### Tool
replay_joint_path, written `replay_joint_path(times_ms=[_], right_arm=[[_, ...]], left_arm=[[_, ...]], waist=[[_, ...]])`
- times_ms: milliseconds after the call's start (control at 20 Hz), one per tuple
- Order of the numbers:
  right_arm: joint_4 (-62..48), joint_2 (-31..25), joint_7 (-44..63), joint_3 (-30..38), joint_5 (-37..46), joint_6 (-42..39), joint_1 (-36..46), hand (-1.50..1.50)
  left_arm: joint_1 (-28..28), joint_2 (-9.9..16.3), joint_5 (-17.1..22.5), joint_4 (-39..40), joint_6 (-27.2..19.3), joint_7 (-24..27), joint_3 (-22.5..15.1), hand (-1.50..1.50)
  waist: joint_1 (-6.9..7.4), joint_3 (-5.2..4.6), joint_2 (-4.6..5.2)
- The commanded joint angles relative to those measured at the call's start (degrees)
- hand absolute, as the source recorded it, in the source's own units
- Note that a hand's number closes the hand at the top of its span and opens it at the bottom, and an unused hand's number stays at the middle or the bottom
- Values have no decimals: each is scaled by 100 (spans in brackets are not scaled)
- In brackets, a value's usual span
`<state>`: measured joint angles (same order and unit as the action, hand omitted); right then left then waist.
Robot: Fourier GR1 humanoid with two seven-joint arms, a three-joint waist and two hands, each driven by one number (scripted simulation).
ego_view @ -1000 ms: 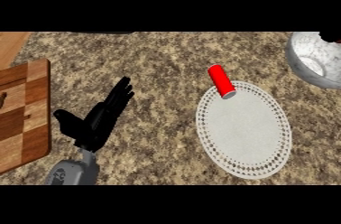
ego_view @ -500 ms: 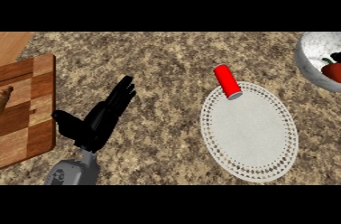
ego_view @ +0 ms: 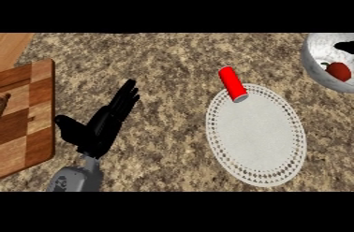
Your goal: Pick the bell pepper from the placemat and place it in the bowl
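The red bell pepper point(ego_view: 338, 71) lies inside the grey bowl point(ego_view: 314, 67) at the right edge of the head view. Over the bowl's far part shows a small black shape point(ego_view: 343, 46), which looks like a bit of my right hand; too little of it shows to read its state. The white oval placemat point(ego_view: 256, 137) lies on the counter, below and left of the bowl. My left hand point(ego_view: 95, 129) rests open at the lower left with its fingers up, far from the placemat and holding nothing.
A red cylinder point(ego_view: 233, 84) lies across the placemat's upper left rim. A wooden cutting board point(ego_view: 27, 116) covers the counter's left edge, just left of my left hand. Speckled brown counter runs between hand and placemat.
The bowl has come further into view at the right, and the pepper now shows inside it. The black shape over the bowl has moved upward. My left hand has stayed put.
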<state>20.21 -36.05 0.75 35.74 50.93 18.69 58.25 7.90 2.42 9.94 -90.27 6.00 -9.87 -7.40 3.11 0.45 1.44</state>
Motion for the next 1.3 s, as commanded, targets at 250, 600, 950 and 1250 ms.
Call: replay_joint_path(times_ms=[250, 600, 950, 1250], right_arm=[[817, 476, -2501, 1295, -1926, -142, -314, -150], [2511, 1339, -2774, 1279, -2679, -1032, -1309, -150], [4197, 2095, -3165, 1097, -2969, -1777, -2775, 150], [5421, 3166, -3489, 923, -3143, -2216, -4335, 150]], left_arm=[[-133, 28, -103, -33, -213, -123, 108, 0], [-279, 202, 40, 6, -146, 2, 423, 0], [-592, 209, 105, -29, -170, 19, 499, 0], [-534, 202, 46, 11, -317, 23, 595, 0]], waist=[[-330, -30, -166], [-654, -60, -297], [-1013, -78, -417], [-1235, -86, -410]])
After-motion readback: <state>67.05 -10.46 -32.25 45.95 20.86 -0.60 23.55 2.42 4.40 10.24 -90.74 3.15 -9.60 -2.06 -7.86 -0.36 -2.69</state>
